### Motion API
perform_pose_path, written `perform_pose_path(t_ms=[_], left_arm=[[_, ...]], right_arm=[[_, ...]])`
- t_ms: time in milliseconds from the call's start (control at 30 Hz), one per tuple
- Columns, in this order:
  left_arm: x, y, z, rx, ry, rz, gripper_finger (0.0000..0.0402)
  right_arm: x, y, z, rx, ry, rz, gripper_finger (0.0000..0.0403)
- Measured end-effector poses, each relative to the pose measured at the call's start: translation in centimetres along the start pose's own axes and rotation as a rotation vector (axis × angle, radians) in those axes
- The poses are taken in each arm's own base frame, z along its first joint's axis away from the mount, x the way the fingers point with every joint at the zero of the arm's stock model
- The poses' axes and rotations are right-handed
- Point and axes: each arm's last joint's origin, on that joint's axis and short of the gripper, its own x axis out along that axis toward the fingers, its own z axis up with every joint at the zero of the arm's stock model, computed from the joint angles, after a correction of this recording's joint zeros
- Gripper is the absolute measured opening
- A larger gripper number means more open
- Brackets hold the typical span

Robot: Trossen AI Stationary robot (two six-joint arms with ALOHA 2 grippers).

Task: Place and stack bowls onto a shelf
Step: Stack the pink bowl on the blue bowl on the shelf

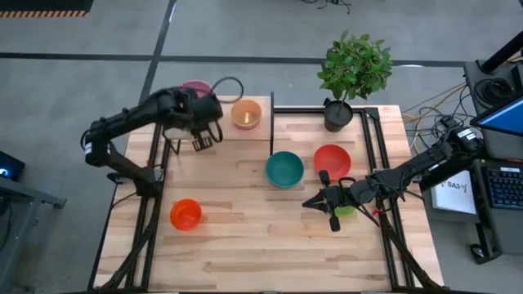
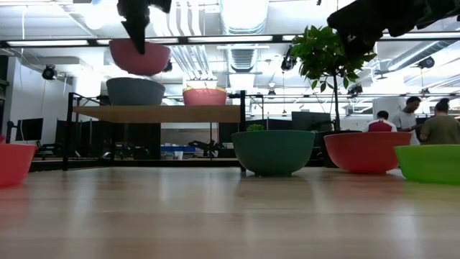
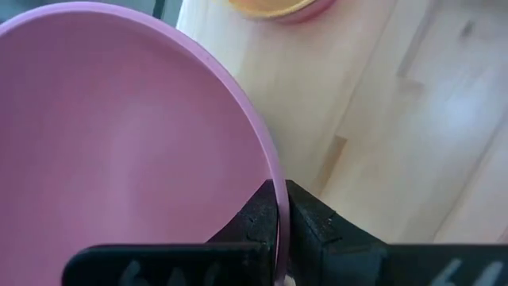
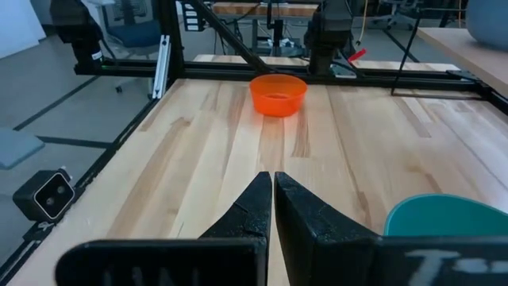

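Fingers of the left tool [image 3: 279,230] were pinched tight on the rim of the pink bowl [image 3: 119,151], one finger inside the rim and one outside, and the bowl hung in the air above the shelf [image 2: 158,114] at the bench's far left corner, clear of the grey-blue bowl [image 2: 135,91] standing on the board beneath it. Nothing showed inside the pink bowl. Beside the grey-blue bowl on the same board stood a pink-red bowl [image 1: 246,115] with a yellow-orange bowl [image 1: 244,113] nested inside it. The right tool [image 4: 272,208] hung low over the right half of the bench [image 1: 245,237], its two fingers pressed together on nothing, pointing across the wood toward the orange bowl [image 4: 278,94], which sat alone and empty near the bench's front left. Just under and behind that tool's wrist lay the green bowl [image 1: 346,210], partly hidden from above by the arm. The teal bowl [image 1: 284,168] sat near the bench's middle, upright and empty, and the red bowl [image 1: 332,162] sat just beside it to the right, also empty; the two did not touch. At the far edge stood a black pot [image 1: 337,115] holding a leafy green plant [image 1: 355,67]. Beyond the bench, in the low view, people [image 2: 410,119] sat in the room behind.
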Motion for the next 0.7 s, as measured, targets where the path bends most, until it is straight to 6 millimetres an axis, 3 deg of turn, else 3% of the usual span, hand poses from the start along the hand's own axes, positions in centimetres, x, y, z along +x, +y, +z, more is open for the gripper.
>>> perform_pose_path(t_ms=[300, 700], left_arm=[[1.6, 3.1, -0.2, -0.065, 0.011, -0.102, 0.0000], [1.9, 3.5, 0.0, -0.089, 0.001, -0.097, 0.0019]], right_arm=[[0.0, 0.0, 0.0, 0.000, 0.001, 0.000, 0.0009], [0.0, 0.0, 0.0, -0.008, 0.001, 0.000, 0.0009]])
